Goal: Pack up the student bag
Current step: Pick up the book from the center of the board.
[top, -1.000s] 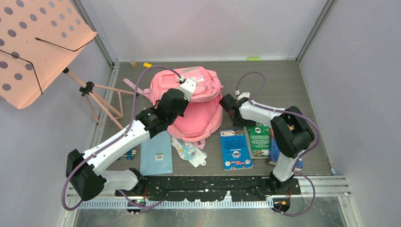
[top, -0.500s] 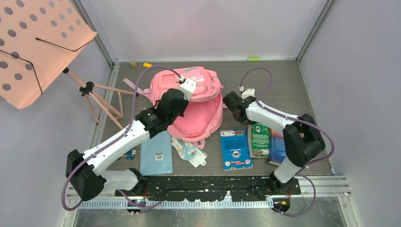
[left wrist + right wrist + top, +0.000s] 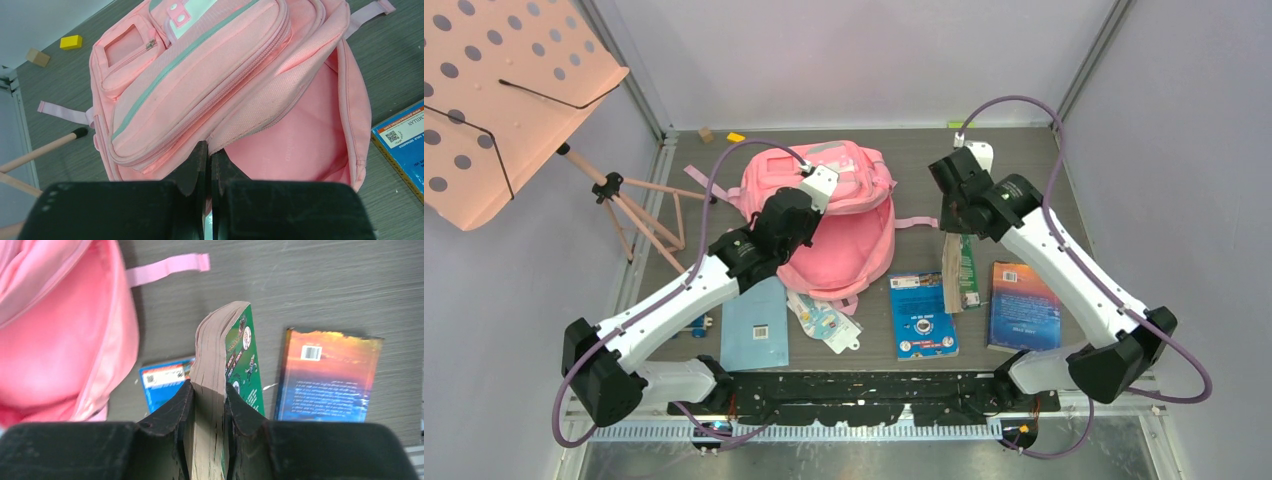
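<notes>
The pink student bag (image 3: 849, 215) lies unzipped in the middle of the table, its pink lining (image 3: 305, 145) showing. My left gripper (image 3: 208, 150) is shut on the edge of the bag's front flap and holds the mouth open. My right gripper (image 3: 209, 390) is shut on a green paperback book (image 3: 235, 365), gripping its page edge; the book (image 3: 961, 272) hangs on edge above the table, right of the bag.
A blue book (image 3: 921, 314) lies flat in front of the bag, and a dark orange-and-blue book (image 3: 1023, 306) lies to the right. A light blue booklet (image 3: 755, 325) and a packet (image 3: 824, 320) lie near the left arm. A salmon music stand (image 3: 509, 95) stands at far left.
My right gripper closed on the green book and lifted it off the table, the arm swinging up and back. The left arm and bag have not moved.
</notes>
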{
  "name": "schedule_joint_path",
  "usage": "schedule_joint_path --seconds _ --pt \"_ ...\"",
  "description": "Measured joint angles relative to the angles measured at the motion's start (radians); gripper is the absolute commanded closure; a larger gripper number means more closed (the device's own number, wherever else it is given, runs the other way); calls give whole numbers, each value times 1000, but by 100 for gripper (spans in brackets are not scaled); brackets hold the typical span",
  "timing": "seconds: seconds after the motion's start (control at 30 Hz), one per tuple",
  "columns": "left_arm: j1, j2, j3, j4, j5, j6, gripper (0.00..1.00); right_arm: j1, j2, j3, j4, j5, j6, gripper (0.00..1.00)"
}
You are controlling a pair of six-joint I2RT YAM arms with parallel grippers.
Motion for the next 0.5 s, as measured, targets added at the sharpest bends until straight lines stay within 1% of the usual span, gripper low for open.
schedule_joint_path --seconds 0.13,0.27,0.4,0.5 --pt "0 0 0 0 0 0 100 -1 -24 60 -81 -172 -14 99" --pt "0 0 0 0 1 0 100 0 -27 62 -107 -375 -16 99" --pt "0 0 0 0 5 0 100 0 -27 0 -89 -549 -16 100" --pt "0 0 0 0 4 0 100 1 -18 -61 -69 -629 -19 100"
